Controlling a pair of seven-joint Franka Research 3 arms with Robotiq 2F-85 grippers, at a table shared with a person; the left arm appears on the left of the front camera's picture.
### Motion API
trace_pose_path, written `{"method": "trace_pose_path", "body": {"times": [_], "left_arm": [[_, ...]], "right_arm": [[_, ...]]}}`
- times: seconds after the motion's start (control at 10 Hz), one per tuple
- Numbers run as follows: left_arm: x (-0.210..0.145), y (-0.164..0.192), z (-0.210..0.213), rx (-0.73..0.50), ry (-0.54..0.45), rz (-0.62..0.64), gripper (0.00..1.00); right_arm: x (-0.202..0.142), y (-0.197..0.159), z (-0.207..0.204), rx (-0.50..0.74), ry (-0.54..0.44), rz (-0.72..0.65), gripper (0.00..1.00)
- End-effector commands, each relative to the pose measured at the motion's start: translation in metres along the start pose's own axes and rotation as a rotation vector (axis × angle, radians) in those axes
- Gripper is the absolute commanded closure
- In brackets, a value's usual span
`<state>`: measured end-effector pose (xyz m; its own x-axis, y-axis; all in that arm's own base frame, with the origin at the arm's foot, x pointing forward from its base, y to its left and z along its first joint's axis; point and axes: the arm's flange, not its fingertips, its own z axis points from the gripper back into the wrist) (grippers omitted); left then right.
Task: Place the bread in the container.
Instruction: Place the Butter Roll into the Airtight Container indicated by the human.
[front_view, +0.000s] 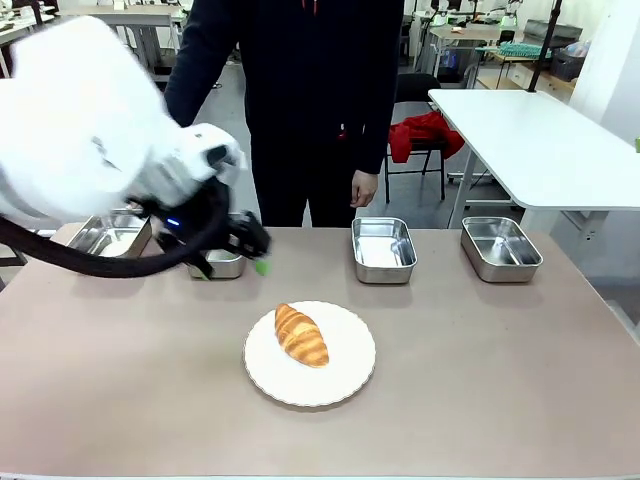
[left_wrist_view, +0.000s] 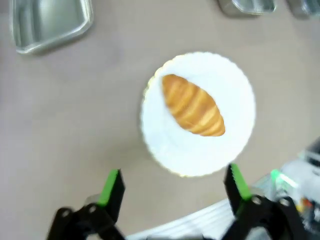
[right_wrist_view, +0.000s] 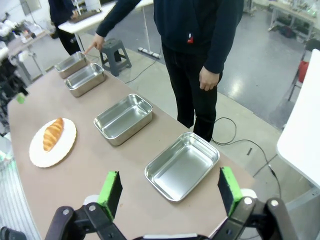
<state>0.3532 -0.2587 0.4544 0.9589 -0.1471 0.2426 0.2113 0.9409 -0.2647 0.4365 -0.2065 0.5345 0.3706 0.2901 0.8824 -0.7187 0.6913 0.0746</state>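
Left gripper (left_wrist_view: 173, 182): the fingers stood spread wide with nothing between them. They were black linkages tipped with green pads, aimed down at the worktop (left_wrist_view: 75, 125), apparently lining up for a descent.
Plate (left_wrist_view: 240, 135): just past the fingertips, its near rim fell between the two pads. It was round, white and scallop-edged, and lay flat on the matte tan surface.
Bread (left_wrist_view: 192, 106): it lay on the plate, ahead of the left gripper and roughly centred between its fingers, not yet touched. It was a golden-brown, ridged spindle tapering at both ends. It sat slanted across the closing line, so a wrist roll would likely be needed to pinch its narrow width. The flaky crust would probably want a light squeeze.
Pan beyond the plate (left_wrist_view: 50, 22): this one was farther ahead and off to one side, shiny steel, shallow, with rounded corners.
Right gripper (right_wrist_view: 169, 191): its fingers were also spread and empty, hovering above the worktop's end, clear of the bread.
Containers: four like pans ran in a row away from the right gripper, with the nearest (right_wrist_view: 182, 165) just below it and the farthest (right_wrist_view: 70, 64) well off. All were open-topped, ready to receive.
Person's hand (right_wrist_view: 92, 48): a finger pointed down just beside the farthest pan, possibly marking the target.
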Motion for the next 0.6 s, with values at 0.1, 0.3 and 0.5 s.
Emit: {"method": "trace_pose_path", "body": {"times": [0.1, 0.3, 0.5], "left_arm": [[0.012, -0.067, -0.05, 0.187, 0.018, 0.315, 0.0], [0.005, -0.09, -0.074, 0.233, 0.022, 0.405, 0.0], [0.003, -0.093, -0.096, 0.251, -0.001, 0.473, 0.0]], "right_arm": [[0.0, 0.001, 0.001, 0.005, 0.003, 0.009, 0.0], [0.0, 0.001, 0.001, 0.005, 0.003, 0.009, 0.0], [0.0, 0.001, 0.001, 0.005, 0.003, 0.009, 0.0]]}}
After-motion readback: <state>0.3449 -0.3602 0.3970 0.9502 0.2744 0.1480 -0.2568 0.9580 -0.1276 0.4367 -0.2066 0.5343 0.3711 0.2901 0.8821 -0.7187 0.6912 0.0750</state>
